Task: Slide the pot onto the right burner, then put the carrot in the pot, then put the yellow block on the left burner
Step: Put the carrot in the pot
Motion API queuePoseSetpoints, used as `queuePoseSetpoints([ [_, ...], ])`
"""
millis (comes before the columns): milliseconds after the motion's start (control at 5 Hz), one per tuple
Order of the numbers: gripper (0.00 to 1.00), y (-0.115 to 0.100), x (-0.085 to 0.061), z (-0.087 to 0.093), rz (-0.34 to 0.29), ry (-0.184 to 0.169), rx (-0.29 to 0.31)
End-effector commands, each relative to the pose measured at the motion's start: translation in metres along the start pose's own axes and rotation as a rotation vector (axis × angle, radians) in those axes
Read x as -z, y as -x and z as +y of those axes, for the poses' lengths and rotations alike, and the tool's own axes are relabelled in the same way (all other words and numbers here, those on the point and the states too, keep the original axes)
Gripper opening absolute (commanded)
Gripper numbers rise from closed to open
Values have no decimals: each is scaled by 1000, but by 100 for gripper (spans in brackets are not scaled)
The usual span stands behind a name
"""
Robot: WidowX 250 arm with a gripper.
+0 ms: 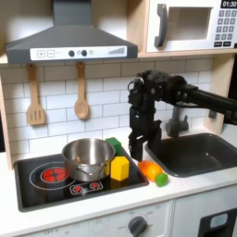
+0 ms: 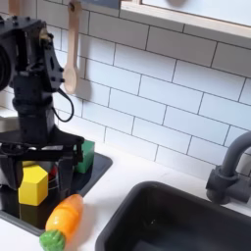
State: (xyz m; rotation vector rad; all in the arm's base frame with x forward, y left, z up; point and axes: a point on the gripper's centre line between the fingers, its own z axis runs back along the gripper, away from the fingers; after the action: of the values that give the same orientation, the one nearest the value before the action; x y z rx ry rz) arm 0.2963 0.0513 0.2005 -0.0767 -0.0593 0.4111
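One step seems done: your shiny round steel pot [image 1: 88, 157] sits mid-cooktop, so open, empty jaws hang above the stubby orange carrot [image 2: 62, 218].

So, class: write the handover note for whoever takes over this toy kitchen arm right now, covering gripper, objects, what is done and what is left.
Gripper: open, empty, hanging over the counter behind the carrot.
Pot: on the cooktop, near the middle; that step looks done.
Carrot: lying on the counter beside the cooktop, not yet in the pot.
Yellow block: at the cooktop's edge by the pot, next to a green block.
Left burner: bare.
Left: carrot into pot, block onto that burner.
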Motion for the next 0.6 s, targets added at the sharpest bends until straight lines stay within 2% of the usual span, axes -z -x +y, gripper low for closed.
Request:
queuePoseSetpoints([
  [0, 100, 9, 4, -16, 16, 2, 62],
  [200, 100, 11, 8, -15, 26, 9, 68],
  [400, 100, 11, 13, -12, 38, -13, 70],
])
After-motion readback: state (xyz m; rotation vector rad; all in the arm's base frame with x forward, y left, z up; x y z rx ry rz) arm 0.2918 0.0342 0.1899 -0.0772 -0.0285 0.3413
